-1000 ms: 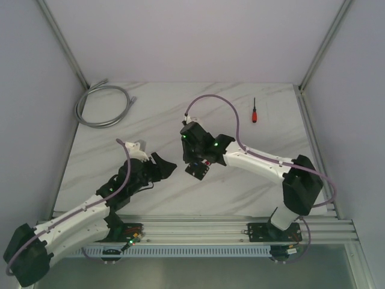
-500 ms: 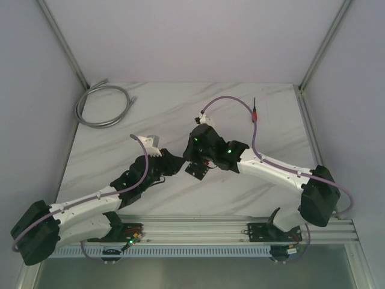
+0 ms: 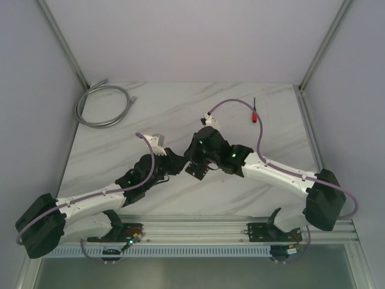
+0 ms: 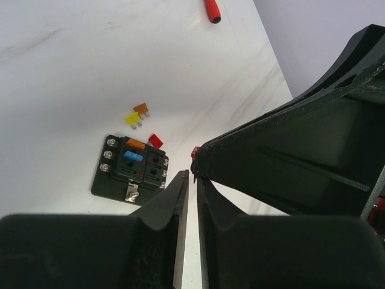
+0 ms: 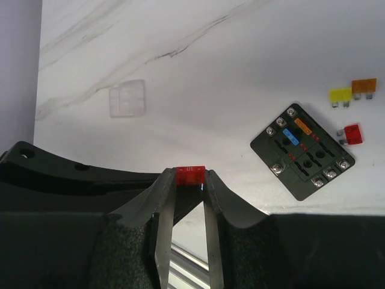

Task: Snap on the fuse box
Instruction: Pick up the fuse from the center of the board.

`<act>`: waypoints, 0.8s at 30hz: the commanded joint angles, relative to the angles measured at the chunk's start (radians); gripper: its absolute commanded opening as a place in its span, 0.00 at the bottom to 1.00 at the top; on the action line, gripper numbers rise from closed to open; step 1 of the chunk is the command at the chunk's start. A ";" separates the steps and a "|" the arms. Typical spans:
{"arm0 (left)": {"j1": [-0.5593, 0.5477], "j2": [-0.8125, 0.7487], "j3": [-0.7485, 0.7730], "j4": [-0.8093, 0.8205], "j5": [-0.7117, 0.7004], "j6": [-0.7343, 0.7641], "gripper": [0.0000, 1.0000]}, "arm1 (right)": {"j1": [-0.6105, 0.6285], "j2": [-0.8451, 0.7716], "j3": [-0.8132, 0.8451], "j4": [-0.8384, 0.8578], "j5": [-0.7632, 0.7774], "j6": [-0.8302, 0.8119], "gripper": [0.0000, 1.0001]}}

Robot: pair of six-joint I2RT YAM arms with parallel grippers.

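Arms converged; right gripper (image 5: 188, 182) clamps tiny red fuse (image 5: 189, 173), left gripper (image 4: 192, 179) near-closed, contents unclear; we'd pinch light, stiff flat black plastic fuse box (image 4: 130, 170) edgewise.

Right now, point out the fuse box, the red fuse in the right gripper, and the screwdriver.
fuse box (image 5: 302, 150), right wrist view, top face.
red fuse (image 5: 190, 174), right wrist view, top edge.
screwdriver (image 4: 211, 9), left wrist view, red handle.

Nothing can be read for certain. The red fuse (image 5: 189, 173) pinched between the fingers of the right gripper (image 5: 188, 180) carries a faint pale mark on its top edge, possibly a number, but it is too small and blurred to make out
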 commanded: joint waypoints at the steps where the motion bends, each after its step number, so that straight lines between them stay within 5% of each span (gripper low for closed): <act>1: 0.001 0.009 0.047 0.088 -0.019 0.013 0.18 | 0.002 -0.031 -0.034 0.025 -0.002 0.035 0.14; 9: 0.000 0.000 0.041 0.088 0.012 0.021 0.00 | 0.002 -0.055 -0.080 0.075 -0.012 0.047 0.17; 17: 0.002 -0.016 0.039 0.036 0.004 0.064 0.00 | -0.032 -0.122 -0.106 0.121 -0.050 -0.032 0.40; 24: 0.037 -0.082 0.065 -0.018 0.159 0.204 0.00 | -0.220 -0.252 -0.167 0.235 -0.438 -0.342 0.43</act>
